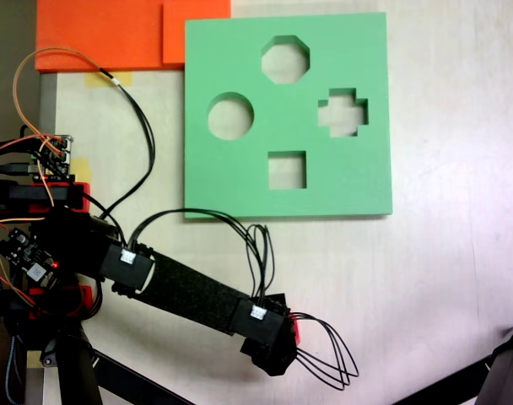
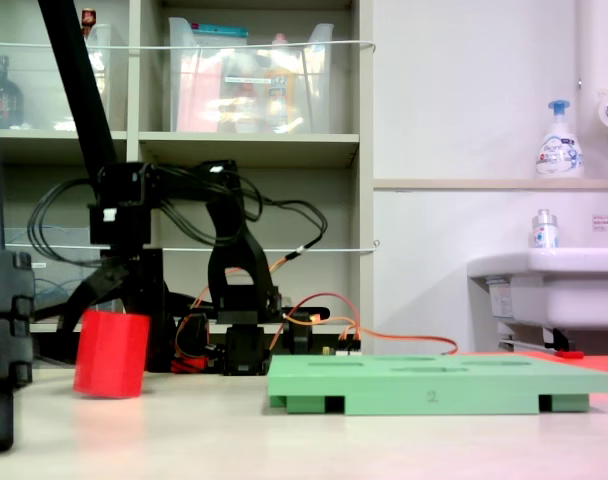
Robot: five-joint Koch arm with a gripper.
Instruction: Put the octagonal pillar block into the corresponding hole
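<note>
Bright red foam prism with eight sides (image 2: 111, 354) low at the left of a fixed view, on the pale table (image 1: 442, 278) or barely above it, slightly tilted. Directly under the black arm's gripper (image 2: 121, 298), well apart from the square green foam board (image 2: 434, 384) at the right. Cannot tell whether the jaws are released or clenched: hidden behind the block from the side and under the wrist from above.

Probably placed so for the pick-up: arm stretched to the near side, wrist bent down over the block. Judged as the grasp stage, insertion not yet started.

Eight-sided cutout (image 1: 285, 59) at the far edge of the board, beyond the round cutout (image 1: 230, 116), the cross-shaped cutout (image 1: 342, 112) and the square cutout (image 1: 287, 170). Needs a lift over the board's near edge and a turn to match the flat sides.

Around: orange foam sheets (image 1: 105, 34) touching the far left corner of the board, loose black cables (image 1: 256, 240) by the near edge that might drag, a white sink (image 2: 544, 285) and a soap bottle (image 2: 559, 140) behind. No obstacle on the board itself.
</note>
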